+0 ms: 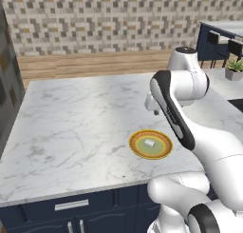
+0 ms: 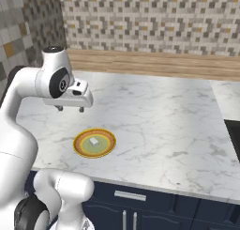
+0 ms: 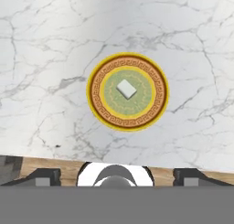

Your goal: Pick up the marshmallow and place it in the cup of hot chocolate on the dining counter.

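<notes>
Marshmallow (image 3: 126, 88) count: one, a small white block lying at the centre of one round yellow-rimmed plate (image 3: 95, 106), which sits near the front edge of the marble desk (image 1: 71, 122). My claw (image 2: 69, 109) hangs above the desk just beyond the plate, well clear of the block and holding nothing; in the hand view its two tips stand far apart, so I judge the fingers spread. Risks, as I judge them: the block is tiny and soft, so an off-centre descent could nudge it across the plate or strike the rim, and too firm a pinch could squash it. One potted plant (image 1: 235, 68) stands at the far right.
</notes>
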Available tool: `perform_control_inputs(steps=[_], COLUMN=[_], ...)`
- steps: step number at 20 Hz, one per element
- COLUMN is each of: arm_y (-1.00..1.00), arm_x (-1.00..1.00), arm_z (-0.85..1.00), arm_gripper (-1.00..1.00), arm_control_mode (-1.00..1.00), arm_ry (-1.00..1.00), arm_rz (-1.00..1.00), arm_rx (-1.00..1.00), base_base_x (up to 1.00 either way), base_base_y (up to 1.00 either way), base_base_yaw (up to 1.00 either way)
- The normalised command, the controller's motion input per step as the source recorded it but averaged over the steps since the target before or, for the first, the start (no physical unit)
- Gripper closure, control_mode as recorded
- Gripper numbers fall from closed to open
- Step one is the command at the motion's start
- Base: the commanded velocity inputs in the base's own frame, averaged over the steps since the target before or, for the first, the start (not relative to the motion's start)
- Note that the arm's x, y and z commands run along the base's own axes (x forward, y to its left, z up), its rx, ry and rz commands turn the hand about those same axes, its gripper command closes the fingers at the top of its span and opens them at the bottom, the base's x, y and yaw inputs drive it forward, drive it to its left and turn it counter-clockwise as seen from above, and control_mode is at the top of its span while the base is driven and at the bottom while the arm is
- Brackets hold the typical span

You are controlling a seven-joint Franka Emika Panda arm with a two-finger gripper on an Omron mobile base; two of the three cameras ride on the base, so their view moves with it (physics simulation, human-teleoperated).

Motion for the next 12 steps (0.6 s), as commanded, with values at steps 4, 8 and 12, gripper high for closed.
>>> perform_control_inputs(steps=[4,8,12], arm_y=[0.0,0.0,0.0], arm_x=[-0.02,0.02,0.07], arm_z=[-0.38,-0.53,-0.44], arm_gripper=[-1.0,-1.0,-1.0], arm_control_mode=[-1.0,-1.0,-1.0], arm_ry=[0.02,0.0,0.0], arm_rz=[0.02,0.04,0.06], arm_rx=[0.0,0.0,0.0], base_base_x=[0.0,0.0,0.0], base_base_y=[0.0,0.0,0.0], base_base_yaw=[0.0,0.0,0.0])
